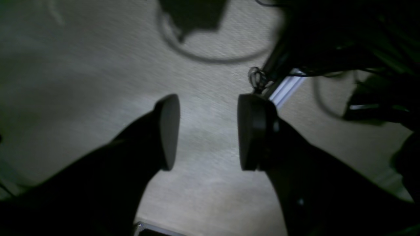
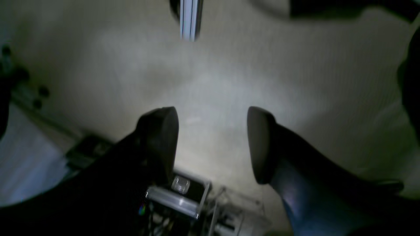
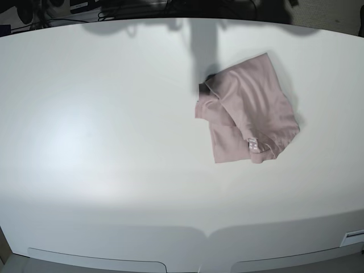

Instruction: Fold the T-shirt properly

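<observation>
T-shirt [image 3: 247, 111] crumpled, long axis diagonal, label toward front.

The overhead view is bright and even, with glare on the left of the white table [image 3: 85, 142], soft shadows along its far edge, and curved distortion at the edges. Both wrist views are dim, blurred and grainy, their foregrounds nearly black.

A lab-like robot test space is showing: white desk [image 3: 114, 142], aluminium framing [image 2: 189, 19] and cables [image 1: 210, 57] lying beyond the fingers [image 1: 169, 131].
</observation>
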### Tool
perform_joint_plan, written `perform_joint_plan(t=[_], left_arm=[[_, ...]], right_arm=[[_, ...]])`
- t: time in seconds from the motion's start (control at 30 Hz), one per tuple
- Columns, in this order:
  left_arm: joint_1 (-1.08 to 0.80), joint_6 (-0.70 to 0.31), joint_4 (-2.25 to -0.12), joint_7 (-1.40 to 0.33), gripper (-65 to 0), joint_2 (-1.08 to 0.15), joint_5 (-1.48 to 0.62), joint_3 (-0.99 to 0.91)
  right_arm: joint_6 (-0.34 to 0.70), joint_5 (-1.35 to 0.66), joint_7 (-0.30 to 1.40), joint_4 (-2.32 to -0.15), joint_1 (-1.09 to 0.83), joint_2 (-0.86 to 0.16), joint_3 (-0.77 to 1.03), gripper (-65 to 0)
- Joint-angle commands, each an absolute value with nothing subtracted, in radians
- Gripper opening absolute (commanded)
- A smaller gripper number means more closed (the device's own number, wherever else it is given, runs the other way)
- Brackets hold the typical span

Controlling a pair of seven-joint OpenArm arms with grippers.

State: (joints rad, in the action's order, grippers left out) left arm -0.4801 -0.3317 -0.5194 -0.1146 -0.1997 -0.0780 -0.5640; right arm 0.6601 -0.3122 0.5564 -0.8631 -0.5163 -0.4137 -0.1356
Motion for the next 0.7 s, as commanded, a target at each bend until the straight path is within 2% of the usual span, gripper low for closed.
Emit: perform_joint_plan(t=[0.0, 0.37, 0.67], left_arm=[[-0.491, -0.329, -0.516, -0.118, -37.1, -0.213, -0.078, -0.567], [-0.472, -0.336, -0.517, -0.112, -37.5, -0.213, -0.057, -0.567], [-0.471, -0.336, -0.518, -0.114, -37.5, -0.213, -0.045, -0.567]], right_arm=[[0.664, -0.314, 0.558, -0.860, -0.511, -0.426, -0.133, -30.9], [0.666, -0.313, 0.550, -0.751, -0.381, -0.412, -0.148, -30.9], [0.664, -0.283, 0.496, -0.750, -0.374, -0.413, -0.405, -30.9]])
